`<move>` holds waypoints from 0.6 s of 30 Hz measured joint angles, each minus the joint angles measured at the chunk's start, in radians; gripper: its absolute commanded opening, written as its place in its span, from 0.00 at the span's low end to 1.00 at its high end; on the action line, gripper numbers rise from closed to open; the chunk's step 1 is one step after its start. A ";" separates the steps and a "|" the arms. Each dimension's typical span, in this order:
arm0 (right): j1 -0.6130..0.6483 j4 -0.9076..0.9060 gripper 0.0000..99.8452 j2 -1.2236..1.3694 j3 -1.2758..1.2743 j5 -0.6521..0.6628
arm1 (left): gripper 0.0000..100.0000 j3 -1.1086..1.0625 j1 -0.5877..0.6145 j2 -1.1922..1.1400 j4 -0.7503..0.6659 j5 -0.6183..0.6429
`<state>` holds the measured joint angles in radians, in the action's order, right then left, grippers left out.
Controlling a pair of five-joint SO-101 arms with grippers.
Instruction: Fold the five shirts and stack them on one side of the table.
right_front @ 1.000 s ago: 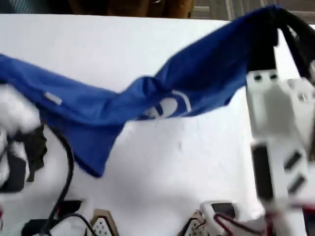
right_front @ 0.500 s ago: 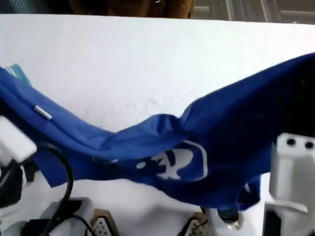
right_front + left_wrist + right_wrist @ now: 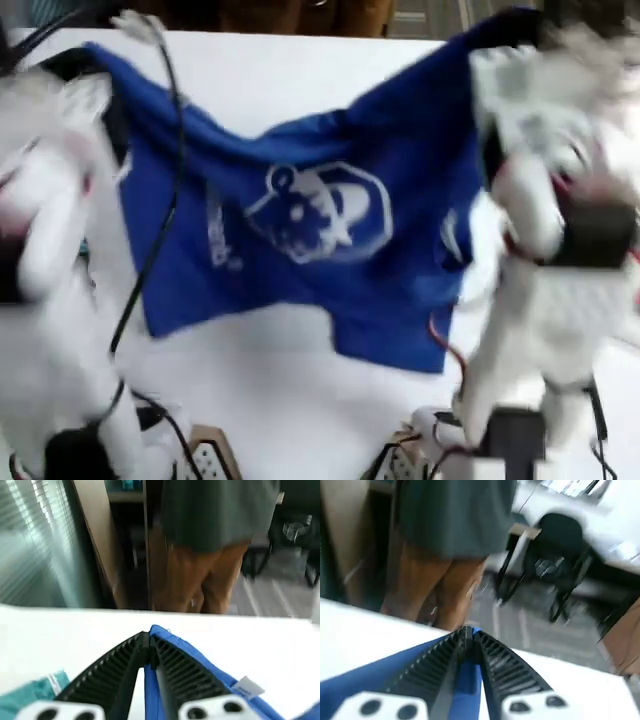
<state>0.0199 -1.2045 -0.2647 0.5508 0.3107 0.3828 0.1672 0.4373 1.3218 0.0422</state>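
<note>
The blue shirt (image 3: 310, 220) hangs spread over the white surface (image 3: 300, 420). The left pincer (image 3: 149, 639) and the right pincer (image 3: 468, 632) each clamp one upper corner.

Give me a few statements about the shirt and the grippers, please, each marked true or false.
The left gripper is shut on the blue shirt. True.
The right gripper is open and holds nothing. False: it is shut on the blue shirt too.
The blue shirt bears a white graphic. True.
The blue shirt lies folded on the table. False: it is held spread out, unfolded, between the two grippers.
</note>
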 measured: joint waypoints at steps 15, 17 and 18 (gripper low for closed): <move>0.032 0.393 0.02 0.663 0.014 0.000 | 0.03 -0.512 0.000 -0.293 -0.729 -0.009; 0.038 0.308 0.02 0.710 0.106 0.000 | 0.03 -0.397 0.000 -0.376 -0.617 -0.009; 0.040 0.262 0.02 0.727 0.144 0.000 | 0.03 -0.341 0.000 -0.416 -0.552 -0.009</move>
<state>0.0598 -0.9421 0.4626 0.6951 0.3107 0.0422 0.1672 0.0215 0.7695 0.0330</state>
